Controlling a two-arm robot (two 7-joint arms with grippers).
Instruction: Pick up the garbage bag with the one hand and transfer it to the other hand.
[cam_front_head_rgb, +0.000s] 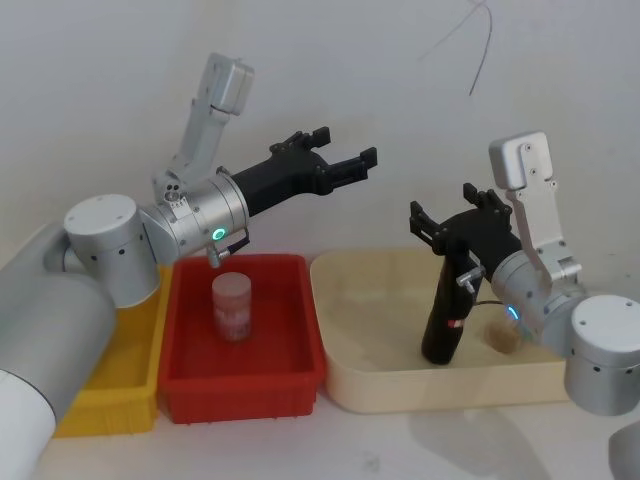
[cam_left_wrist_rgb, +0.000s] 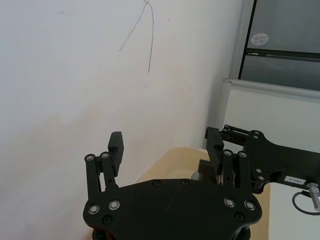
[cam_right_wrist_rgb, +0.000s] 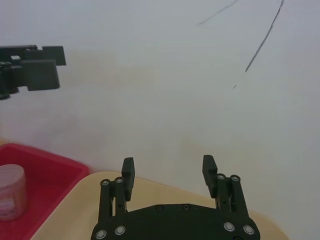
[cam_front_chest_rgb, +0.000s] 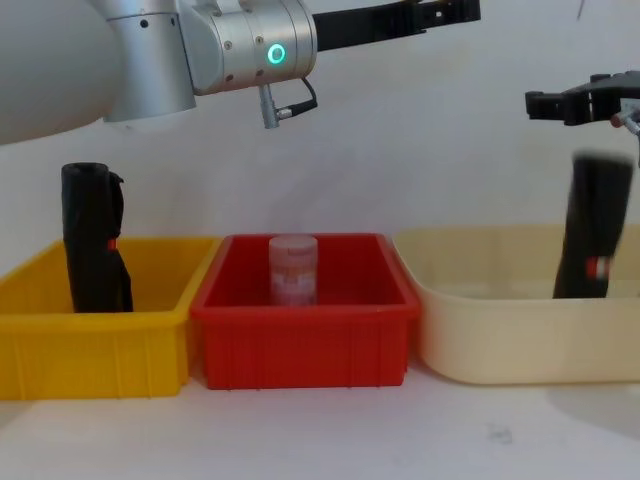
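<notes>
The garbage bag (cam_front_head_rgb: 443, 318), a tall smooth black roll with a small red-and-white sticker, stands leaning in the beige tub (cam_front_head_rgb: 370, 385); it also shows in the chest view (cam_front_chest_rgb: 592, 228). The other hand, my blue-ringed right gripper (cam_front_head_rgb: 443, 203), hovers open just above the roll's top. In the right wrist view its fingers (cam_right_wrist_rgb: 169, 167) are spread with nothing between them. The one hand, my green-ringed left gripper (cam_front_head_rgb: 347, 147), hangs open and empty in the air over the red bin's far edge, pointing toward the right gripper. The left wrist view shows its own empty fingers (cam_left_wrist_rgb: 165, 147).
A red bin (cam_front_head_rgb: 300, 375) in the middle holds a pinkish jar (cam_front_head_rgb: 233, 305). At the left, a yellow bin (cam_front_chest_rgb: 150, 350) holds a lumpy black roll (cam_front_chest_rgb: 95, 240). A pale wall rises close behind the bins.
</notes>
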